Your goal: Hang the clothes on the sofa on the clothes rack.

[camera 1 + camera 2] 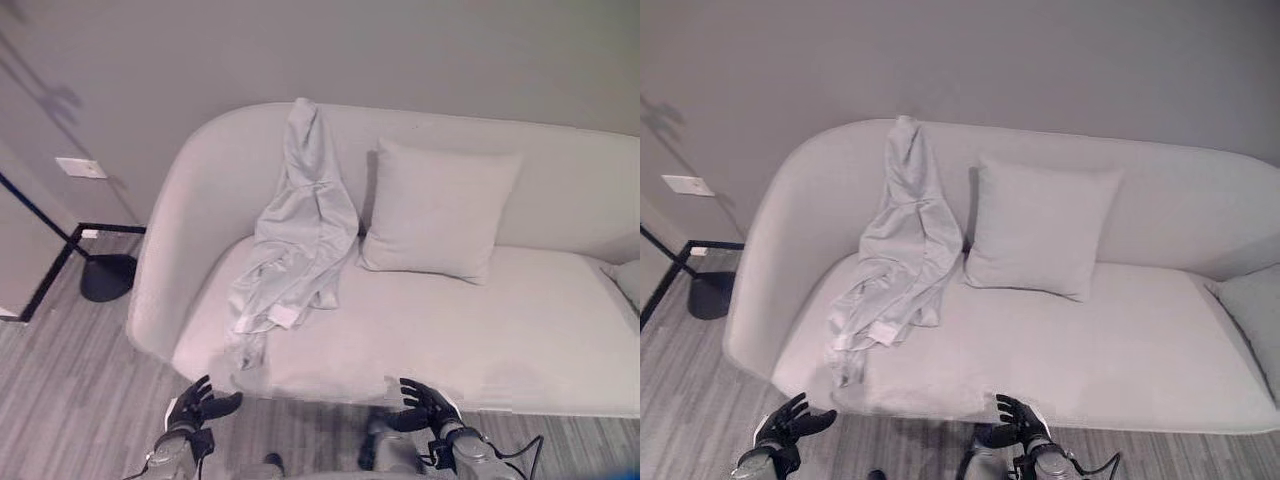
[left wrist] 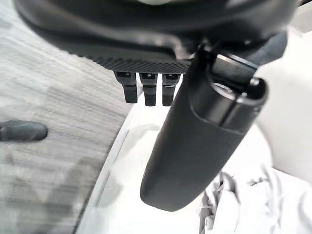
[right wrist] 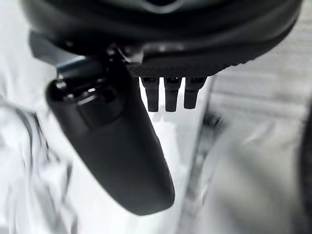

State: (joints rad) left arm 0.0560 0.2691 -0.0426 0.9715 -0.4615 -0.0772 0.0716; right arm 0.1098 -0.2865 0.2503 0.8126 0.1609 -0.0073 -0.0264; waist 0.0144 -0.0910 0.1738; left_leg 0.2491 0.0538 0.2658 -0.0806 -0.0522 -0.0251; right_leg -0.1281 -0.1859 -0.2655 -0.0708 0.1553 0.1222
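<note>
Draping from the backrest to the seat of a pale grey curved sofa (image 1: 560, 330), a light grey garment (image 1: 297, 240) lies beside a square cushion (image 1: 437, 210); left hand (image 1: 200, 405) and right hand (image 1: 425, 403) hover before it, fingers spread, empty.

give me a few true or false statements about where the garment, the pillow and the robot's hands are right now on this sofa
1. The pale grey garment hangs over the sofa backrest and spills down onto the seat. True.
2. The left hand grips the garment's sleeve. False: it is open, low in front of the seat's front edge, apart from the cloth.
3. The pillow leans against the backrest on the garment's right. True.
4. The right hand rests on the pillow. False: it is open near the seat's front edge, far from the pillow.
5. The garment is on the floor. False: it lies on the sofa.
</note>
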